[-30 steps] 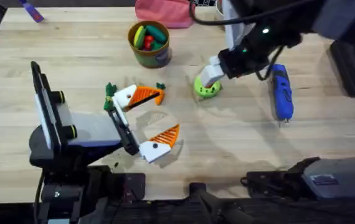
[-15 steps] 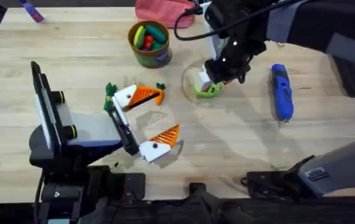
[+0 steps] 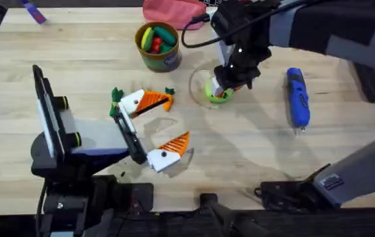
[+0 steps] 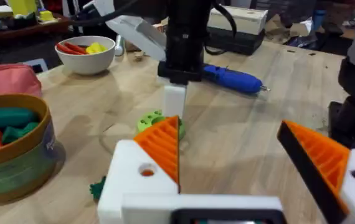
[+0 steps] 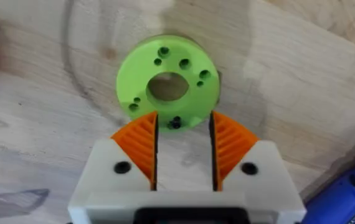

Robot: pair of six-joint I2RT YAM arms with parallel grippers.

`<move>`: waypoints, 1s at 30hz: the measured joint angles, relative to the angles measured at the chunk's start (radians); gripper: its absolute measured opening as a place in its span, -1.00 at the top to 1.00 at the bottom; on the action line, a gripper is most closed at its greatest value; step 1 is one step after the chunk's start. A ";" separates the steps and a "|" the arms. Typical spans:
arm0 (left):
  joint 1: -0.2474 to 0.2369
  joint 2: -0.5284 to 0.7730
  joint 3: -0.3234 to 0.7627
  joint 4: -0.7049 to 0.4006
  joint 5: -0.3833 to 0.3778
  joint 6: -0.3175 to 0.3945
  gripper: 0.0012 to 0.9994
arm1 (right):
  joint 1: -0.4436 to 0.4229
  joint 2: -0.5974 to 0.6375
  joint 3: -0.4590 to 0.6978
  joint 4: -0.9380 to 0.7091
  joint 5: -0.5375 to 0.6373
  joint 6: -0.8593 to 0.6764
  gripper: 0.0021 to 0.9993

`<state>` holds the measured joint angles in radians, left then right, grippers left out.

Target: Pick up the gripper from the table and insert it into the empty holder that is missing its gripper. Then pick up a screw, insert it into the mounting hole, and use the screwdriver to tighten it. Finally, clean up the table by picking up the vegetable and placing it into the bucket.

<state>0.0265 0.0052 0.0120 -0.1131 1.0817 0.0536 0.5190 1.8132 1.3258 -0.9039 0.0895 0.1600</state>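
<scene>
since the earlier frame my right arm has shifted a little toward the far side of the tabletop (image 3: 75, 59), and its right end effector (image 3: 222, 89) now hangs straight over the green disc (image 3: 218, 94); the left side has not moved.

- right end effector (image 5: 183, 149): fingers part-open, a narrow gap between the orange ribbed pads (image 5: 139, 144), nothing held. the green disc (image 5: 167, 84) sits just beyond the fingertips, its near rim between them; i cannot tell whether the pads touch it.
- left end effector (image 3: 162, 128): fingers spread wide, holding nothing, lying low over the middle of the tabletop. both white holders carry an orange gripper; the holder (image 4: 137, 180) nearer the bucket shows a small round mounting hole (image 4: 146, 170) beside its gripper (image 4: 163, 144).
- vegetable (image 3: 116, 96): green leafy scraps lie beside the left end effector; i cannot make out a carrot body.
- screwdriver (image 3: 297, 97): blue, lying flat on the tabletop, to the right of the right end effector, apart from it, metal tip toward the near edge.
- bucket (image 3: 157, 47): olive-green, upright, at the far middle of the tabletop, well apart from both end effectors. contents: toy vegetables in yellow, red and green.
- white bowl (image 4: 85, 54): far side, seen from the left wrist. contents: red and yellow pieces.
- pink pouch (image 3: 172, 13): at the far edge, behind the bucket.
</scene>
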 joint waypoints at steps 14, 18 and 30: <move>0.000 0.000 0.000 0.000 0.000 0.000 -0.97 | 0.009 0.025 0.003 0.003 0.001 0.007 0.99; 0.000 0.000 0.000 0.000 0.000 0.000 -0.97 | 0.014 0.025 0.003 0.003 0.003 0.008 0.99; 0.000 0.000 0.000 0.000 0.000 0.000 -0.97 | 0.016 -0.037 0.166 -0.167 0.003 0.008 0.99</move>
<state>0.0265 0.0055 0.0120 -0.1131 1.0817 0.0535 0.5346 1.7758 1.4915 -1.0712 0.0929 0.1677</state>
